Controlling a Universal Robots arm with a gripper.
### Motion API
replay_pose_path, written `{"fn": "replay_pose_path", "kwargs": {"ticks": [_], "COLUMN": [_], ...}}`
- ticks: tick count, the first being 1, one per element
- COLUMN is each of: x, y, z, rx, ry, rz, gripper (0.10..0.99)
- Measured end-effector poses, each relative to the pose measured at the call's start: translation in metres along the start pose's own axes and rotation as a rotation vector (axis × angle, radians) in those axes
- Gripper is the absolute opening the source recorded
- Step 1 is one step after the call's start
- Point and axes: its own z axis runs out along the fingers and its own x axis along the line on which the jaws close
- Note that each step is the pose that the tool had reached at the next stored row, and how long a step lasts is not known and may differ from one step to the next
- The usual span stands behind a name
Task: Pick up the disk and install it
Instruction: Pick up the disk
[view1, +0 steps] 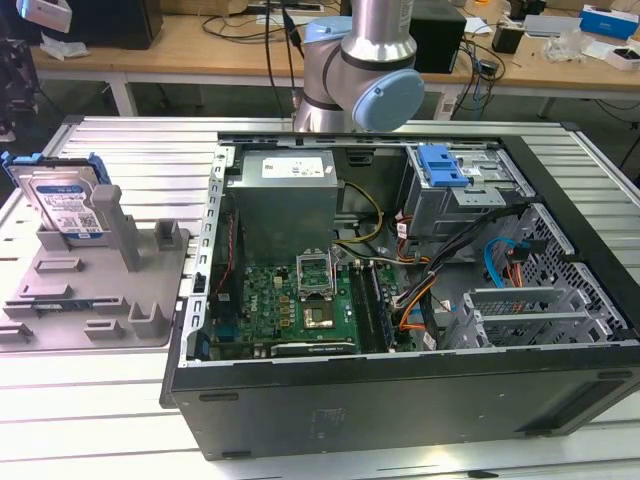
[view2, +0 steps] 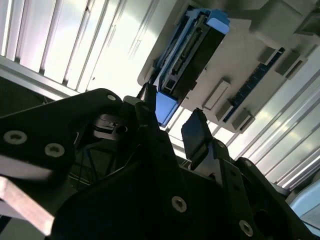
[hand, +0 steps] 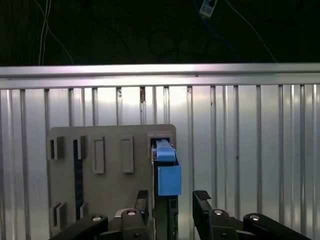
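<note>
The pincer (hand: 172, 195) sits closest to the lens in both wrist views. Its two black fingers (view2: 196, 131) are spread wide with nothing between them but open air, and they line up on the disk (hand: 167, 172) beyond them.

The disk (view1: 68, 205) stands on edge in a slot of the grey fixture tray (view1: 90, 290), at the upper left of the exterior view, on the ribbed metal tabletop (view1: 100, 400). Nothing touches it there. The pincer is at the far left edge of that view, close to the tray.

By my reading the task has barely begun. The disk is not yet picked up, and the whole install is left to do. The open computer case (view1: 400, 400) fills the middle and the exterior view's right. Its drive bay (view1: 445, 165), with a blue latch on top, is at the upper right.

The arm is cut off by the left edge of the exterior view. In the second wrist view the black fingers cover part of the disk (view2: 192, 45) and part of the tray (view2: 240, 55). I cannot judge how far the fingertips are from the disk. The inside of the bay is too shadowed to tell whether a slot is free.
</note>
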Motion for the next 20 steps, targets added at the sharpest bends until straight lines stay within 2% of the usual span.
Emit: {"fn": "replay_pose_path", "kwargs": {"ticks": [20], "x": [0.0007], "y": [0.0060], "z": [0.0274], "rx": [-0.002], "ry": [-0.0046], "rz": [-0.025], "gripper": [0.482]}}
